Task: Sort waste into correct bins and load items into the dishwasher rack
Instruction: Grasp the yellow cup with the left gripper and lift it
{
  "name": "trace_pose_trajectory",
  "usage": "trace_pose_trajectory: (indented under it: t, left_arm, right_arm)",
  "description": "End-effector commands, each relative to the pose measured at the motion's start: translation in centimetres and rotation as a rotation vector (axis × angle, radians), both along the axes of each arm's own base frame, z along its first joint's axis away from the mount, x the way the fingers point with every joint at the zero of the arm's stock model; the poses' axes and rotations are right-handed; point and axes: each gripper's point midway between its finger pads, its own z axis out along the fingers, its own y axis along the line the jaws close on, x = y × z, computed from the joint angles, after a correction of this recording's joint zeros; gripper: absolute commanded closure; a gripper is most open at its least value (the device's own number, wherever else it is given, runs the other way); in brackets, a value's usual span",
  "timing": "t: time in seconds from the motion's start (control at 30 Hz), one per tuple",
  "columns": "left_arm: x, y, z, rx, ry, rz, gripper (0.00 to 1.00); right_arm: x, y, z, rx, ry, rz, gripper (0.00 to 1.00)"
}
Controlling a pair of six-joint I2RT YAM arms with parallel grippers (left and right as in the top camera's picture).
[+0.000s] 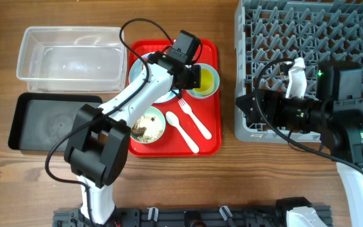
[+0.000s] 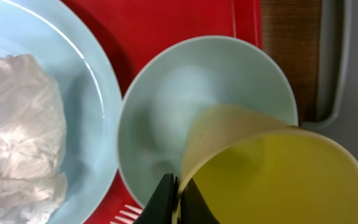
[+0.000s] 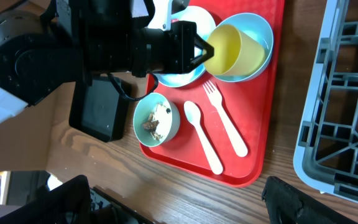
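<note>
Now | left claw [image 2: 178, 198] pinches cup [image 2: 278, 174] rim at tray's [image 1: 162, 45] 1 o'clock | your lift may slip, tipping bowl [image 2: 160, 106] | right claw [image 1: 241, 108] spread

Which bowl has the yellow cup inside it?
The bowl at the red tray's far corner, nearest the dishwasher rack, holds the yellow cup. The other bowl holds only food scraps.

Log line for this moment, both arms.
left gripper: shut on small yellow plastic cup, tilted in light blue round bowl | right gripper: open, empty, above large grey pegged plastic rack
</note>
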Motion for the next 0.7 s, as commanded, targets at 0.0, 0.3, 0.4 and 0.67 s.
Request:
trace_pose_trajectory:
  t: [0.0,0.3,0.4,0.67]
  left_arm:
    - [0.3,-1.7,3.2,-0.131,-0.029,-0.035,0.96]
    - [0.0,0.2,11.0,-0.277,-0.1,-0.013,0.96]
    - [-0.8,1.0,12.5,-0.318,-0.081,-0.014,0.96]
    - [-3.1,2.0,17.2,-0.454,-0.073,-0.052,0.96]
  right_arm:
    - [-0.1,0.2,1.4,0.023,-0.041,0.005,0.09]
    - [0.1,0.2,1.6,0.04,-0.037,-0.015,0.09]
    - [0.2,0.2,1.7,0.04,-0.04,-0.015,0.09]
    - [0.2,0.2,1.7,0.04,-0.042,-0.014,0.1]
